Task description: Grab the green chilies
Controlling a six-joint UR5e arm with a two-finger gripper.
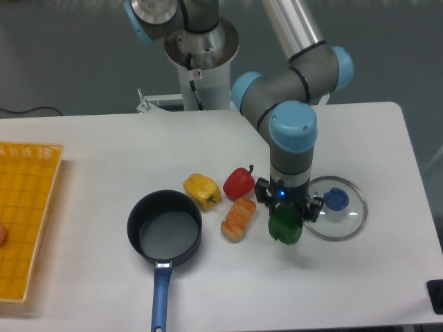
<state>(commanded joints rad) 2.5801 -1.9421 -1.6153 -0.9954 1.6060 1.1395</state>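
Observation:
The green chilies [285, 227] are a single glossy green pepper-shaped toy, right of the table's middle. My gripper [286, 218] comes straight down on it and is shut on its upper part. The toy hangs slightly above the white tabletop, just left of the glass lid. Its stem shows below the fingers.
A red pepper [239, 182], a yellow pepper [201, 190] and an orange food toy [238, 218] lie left of the gripper. A dark pan with a blue handle [165, 229] sits further left. A glass lid with a blue knob [337, 205] is at the right, a yellow basket [26, 214] at the far left.

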